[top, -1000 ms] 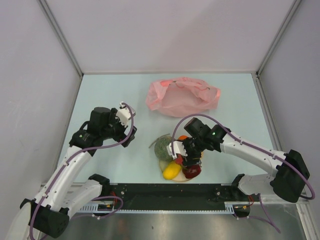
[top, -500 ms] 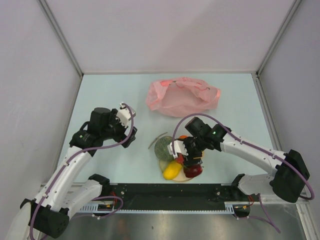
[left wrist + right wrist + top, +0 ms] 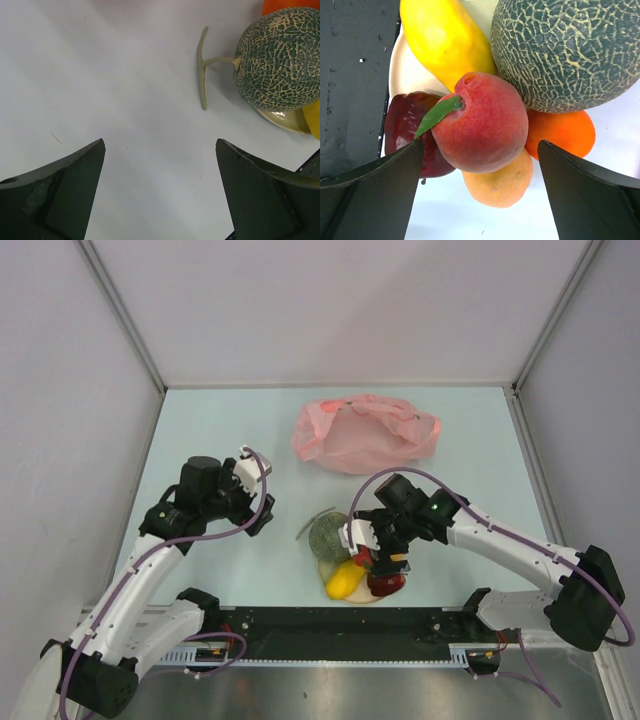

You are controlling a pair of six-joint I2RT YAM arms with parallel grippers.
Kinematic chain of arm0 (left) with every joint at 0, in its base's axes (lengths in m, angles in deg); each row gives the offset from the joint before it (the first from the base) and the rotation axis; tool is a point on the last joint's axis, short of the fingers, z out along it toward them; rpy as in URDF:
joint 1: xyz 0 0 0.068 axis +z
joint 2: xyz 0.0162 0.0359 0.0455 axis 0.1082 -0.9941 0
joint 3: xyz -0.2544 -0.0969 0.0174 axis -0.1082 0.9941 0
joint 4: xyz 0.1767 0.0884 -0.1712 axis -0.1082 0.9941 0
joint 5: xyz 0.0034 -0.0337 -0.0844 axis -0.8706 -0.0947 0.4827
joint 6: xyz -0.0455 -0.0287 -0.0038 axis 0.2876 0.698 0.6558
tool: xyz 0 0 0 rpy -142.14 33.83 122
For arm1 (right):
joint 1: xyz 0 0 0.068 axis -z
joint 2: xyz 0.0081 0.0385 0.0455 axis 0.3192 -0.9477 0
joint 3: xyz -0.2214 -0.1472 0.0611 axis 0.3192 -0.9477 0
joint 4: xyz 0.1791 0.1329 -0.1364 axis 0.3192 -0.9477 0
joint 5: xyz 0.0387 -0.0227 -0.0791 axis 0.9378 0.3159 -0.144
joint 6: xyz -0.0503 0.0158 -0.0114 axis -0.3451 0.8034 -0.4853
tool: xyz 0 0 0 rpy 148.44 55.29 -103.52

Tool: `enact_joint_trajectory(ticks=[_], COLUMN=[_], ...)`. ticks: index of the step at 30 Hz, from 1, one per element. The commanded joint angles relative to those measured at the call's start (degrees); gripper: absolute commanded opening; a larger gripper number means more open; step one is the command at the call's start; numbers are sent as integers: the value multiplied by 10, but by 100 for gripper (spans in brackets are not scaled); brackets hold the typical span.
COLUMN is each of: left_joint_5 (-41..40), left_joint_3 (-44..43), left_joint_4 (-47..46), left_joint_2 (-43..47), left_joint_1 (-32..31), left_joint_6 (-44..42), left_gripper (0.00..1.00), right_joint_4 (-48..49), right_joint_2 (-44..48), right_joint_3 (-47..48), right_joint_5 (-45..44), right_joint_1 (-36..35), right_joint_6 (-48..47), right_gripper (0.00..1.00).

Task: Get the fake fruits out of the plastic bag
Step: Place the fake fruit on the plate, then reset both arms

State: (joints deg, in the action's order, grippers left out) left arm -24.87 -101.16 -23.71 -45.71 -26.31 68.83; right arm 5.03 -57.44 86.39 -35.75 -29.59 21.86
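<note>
The pink plastic bag [image 3: 365, 435] lies crumpled at the back of the table, with no fruit showing in it. The fruits are piled on a cream plate [image 3: 330, 570] near the front: netted melon [image 3: 328, 533], yellow oblong fruit [image 3: 344, 580], dark red fruit [image 3: 386, 584]. In the right wrist view the peach [image 3: 482, 122] rests on top, among the melon [image 3: 570, 50], yellow oblong fruit [image 3: 445, 40], dark red fruit [image 3: 405, 135], orange [image 3: 565, 132] and yellow-orange round fruit [image 3: 500, 182]. My right gripper [image 3: 481, 144] hangs open over the peach, fingers clear of it. My left gripper [image 3: 160, 142] is open and empty, left of the melon [image 3: 280, 60].
The melon's long stem [image 3: 202, 67] lies on the table toward my left gripper. A black rail [image 3: 340, 625] runs along the near edge just in front of the plate. Grey walls close in the table at the left, the right and the back.
My right gripper has shifted slightly toward the near edge above the plate. The left arm has barely moved. The bag and fruits stay put.
</note>
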Motion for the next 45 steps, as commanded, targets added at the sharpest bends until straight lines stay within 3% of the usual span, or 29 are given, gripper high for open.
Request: enact_joint_trajectory(ticks=[1,7,12,16,23,29,37,45], left_joint_5=[16,9,-1,-39,-78,-100,-148,-236], left_joint_3=[-2,1,-28,-71,-131,-172,-119,-60], left_joint_4=[-12,-10,7,13,-3,-35,-74,-81], left_joint_2=[9,11,-4,-25,-77,-91,-41,-11], left_joint_1=[4,4,4,4,3,4,4,7], left_joint_6=[6,2,-30,-70,-92,-19,60,72], left_gripper=[98,98,99,100,100,100,100,100], right_joint_4=[-8,-26,65,102,70,62,52,39], right_joint_2=[26,100,140,153,189,219,224,236], right_joint_3=[1,0,2,11,11,27,44,43], right_joint_5=[-4,-40,-102,-105,-248,-357,-450,-374], right_joint_1=[0,19,96,229,286,295,312,363], right_joint_6=[1,21,212,363,460,511,535,546], right_gripper=[100,100,100,100,99,100,100,100])
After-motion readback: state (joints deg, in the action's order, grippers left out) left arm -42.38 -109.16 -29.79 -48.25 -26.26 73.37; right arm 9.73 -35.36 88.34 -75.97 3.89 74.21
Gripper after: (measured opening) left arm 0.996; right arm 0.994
